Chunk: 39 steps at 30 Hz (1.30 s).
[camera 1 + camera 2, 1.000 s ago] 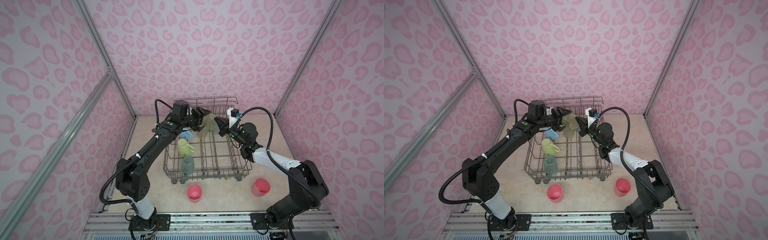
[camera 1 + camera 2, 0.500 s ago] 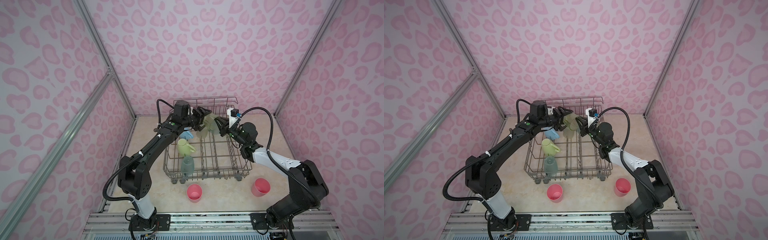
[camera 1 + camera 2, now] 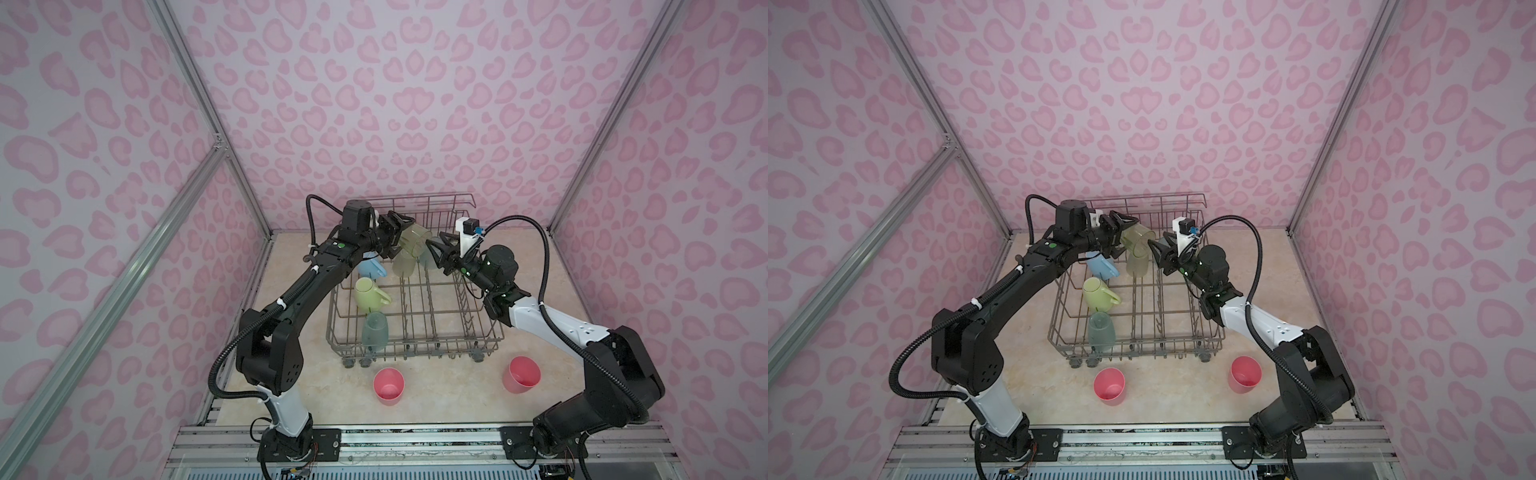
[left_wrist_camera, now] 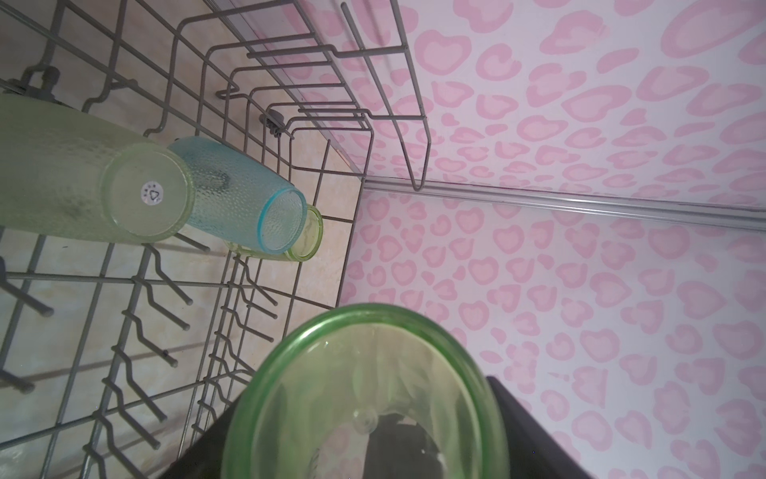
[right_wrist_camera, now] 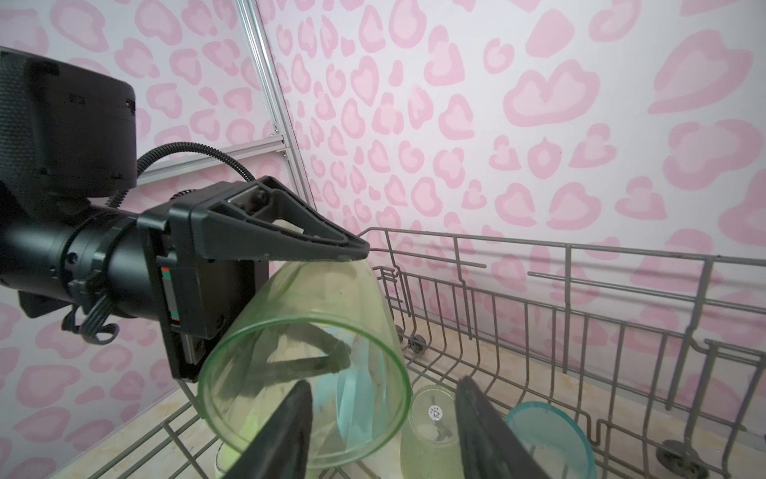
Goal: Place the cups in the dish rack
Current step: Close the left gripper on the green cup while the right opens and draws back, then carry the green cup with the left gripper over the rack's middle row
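Note:
Above the back of the dish rack (image 3: pixel 415 345) (image 3: pixel 1133 345), my left gripper (image 3: pixel 405 237) (image 3: pixel 1121 237) is shut on a clear lime-green cup (image 3: pixel 415 241) (image 3: pixel 1138 239) (image 4: pixel 364 394) (image 5: pixel 311 340), held tilted. My right gripper (image 3: pixel 432 243) (image 3: pixel 1156 243) (image 5: pixel 381 431) is open at the cup's mouth; its fingers straddle the rim, apart from it. In the rack stand a textured green cup (image 3: pixel 403 264) (image 5: pixel 435 431), a teal cup (image 4: pixel 240 203) (image 5: pixel 547 435), a light-blue mug (image 3: pixel 371 268), a pale-yellow mug (image 3: pixel 370 293) and another teal cup (image 3: pixel 374 330).
Two pink tumblers (image 3: pixel 388 384) (image 3: pixel 521 374) stand upright on the beige table in front of the rack. The rack's taller back rail (image 3: pixel 432 199) rises just behind both grippers. Pink patterned walls close in the back and sides.
My right gripper has opened from shut and let go of the lime-green cup's rim. The left gripper keeps its hold on the cup and has barely moved.

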Available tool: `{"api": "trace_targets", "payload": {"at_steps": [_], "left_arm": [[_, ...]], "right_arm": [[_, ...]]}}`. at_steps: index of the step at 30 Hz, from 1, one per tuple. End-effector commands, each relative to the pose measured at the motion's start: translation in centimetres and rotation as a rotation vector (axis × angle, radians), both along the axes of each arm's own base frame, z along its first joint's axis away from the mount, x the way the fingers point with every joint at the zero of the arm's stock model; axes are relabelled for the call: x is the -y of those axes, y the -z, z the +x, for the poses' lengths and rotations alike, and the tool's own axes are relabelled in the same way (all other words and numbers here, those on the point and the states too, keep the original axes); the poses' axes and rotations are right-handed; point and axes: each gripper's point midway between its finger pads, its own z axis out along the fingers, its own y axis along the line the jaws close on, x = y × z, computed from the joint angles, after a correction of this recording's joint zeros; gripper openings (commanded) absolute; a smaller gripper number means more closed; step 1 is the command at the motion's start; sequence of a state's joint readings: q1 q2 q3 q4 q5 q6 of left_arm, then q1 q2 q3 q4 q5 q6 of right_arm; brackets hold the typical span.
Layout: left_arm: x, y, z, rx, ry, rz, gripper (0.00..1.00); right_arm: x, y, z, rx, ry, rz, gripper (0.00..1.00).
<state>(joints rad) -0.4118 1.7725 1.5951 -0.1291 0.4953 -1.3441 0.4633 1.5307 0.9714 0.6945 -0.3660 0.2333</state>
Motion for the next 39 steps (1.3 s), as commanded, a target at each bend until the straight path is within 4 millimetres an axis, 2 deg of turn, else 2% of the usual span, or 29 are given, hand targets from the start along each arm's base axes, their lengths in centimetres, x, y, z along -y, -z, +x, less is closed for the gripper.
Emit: {"api": "trace_targets", "payload": {"at_steps": [1,8,13,20,26,33,39], "left_arm": [[-0.5,-1.0,1.0,0.107,-0.014,0.053,0.55],[-2.8,-1.5,1.6,0.283,-0.087,0.249,0.55],[-2.7,-0.9,1.5,0.406,-0.081,0.392,0.54],[-0.3,0.4,0.8,0.544,-0.017,0.556,0.55],[2.5,1.3,0.0,0.658,0.043,0.650,0.54],[6.7,2.3,-1.5,0.793,0.133,0.726,0.55],[8.9,3.4,-2.1,0.835,0.171,0.764,0.55]], "right_arm": [[1.1,0.3,0.4,-0.078,0.043,0.008,0.58],[5.6,1.8,0.3,-0.286,0.173,0.052,0.58],[9.7,3.4,0.0,-0.404,0.320,0.052,0.62],[15.1,4.6,0.3,-0.559,0.400,0.239,0.61],[18.1,6.8,0.6,-0.691,0.404,0.408,0.59],[19.9,8.1,-0.3,-0.714,0.435,0.459,0.59],[20.6,8.1,-0.9,-0.712,0.444,0.465,0.58]]}}
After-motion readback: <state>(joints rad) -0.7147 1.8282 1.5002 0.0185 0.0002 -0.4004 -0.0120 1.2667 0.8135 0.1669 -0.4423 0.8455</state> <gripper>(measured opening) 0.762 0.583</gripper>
